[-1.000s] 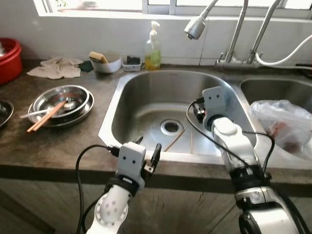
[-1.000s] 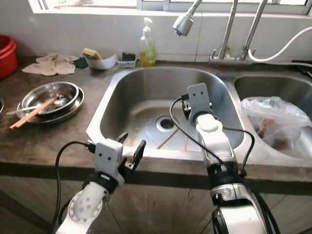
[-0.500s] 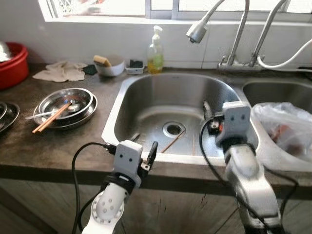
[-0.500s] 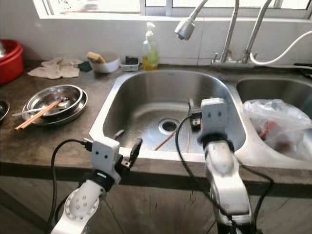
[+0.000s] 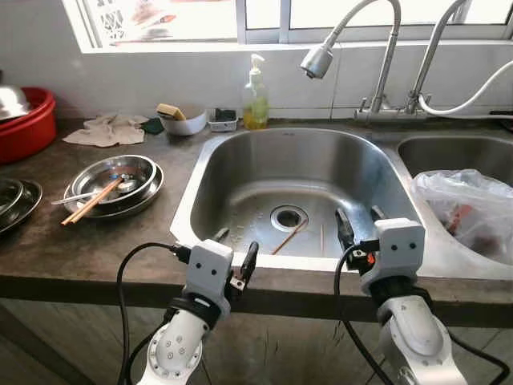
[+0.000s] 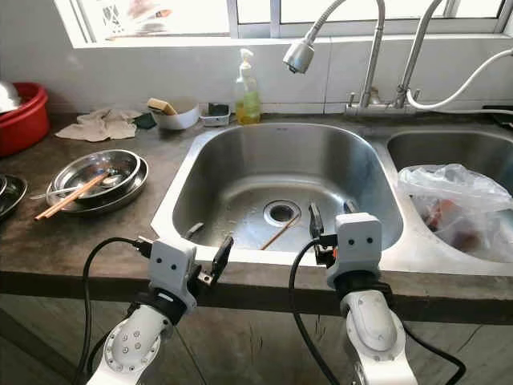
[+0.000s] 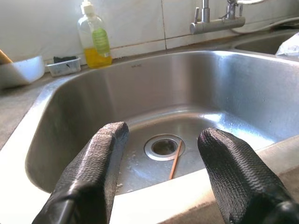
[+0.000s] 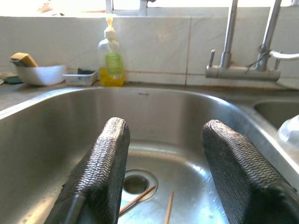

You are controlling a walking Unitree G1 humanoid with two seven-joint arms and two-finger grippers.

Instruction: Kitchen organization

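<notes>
A stainless steel sink basin (image 5: 240,172) sits in a dark countertop (image 5: 96,249), with two thin chopsticks (image 5: 290,237) lying flat by the drain (image 5: 288,216). At its near rim, the left gripper (image 5: 232,250) and right gripper (image 5: 358,226) both hold their black fingers apart, empty. The sticks look light, stiff and slippery on wet steel, so pinching mid-length seems best.

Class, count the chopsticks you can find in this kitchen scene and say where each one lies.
4: two chopsticks in the sink lie near the drain, and two chopsticks on the steel dishes rest on the counter to the left. Others may be hidden.
</notes>
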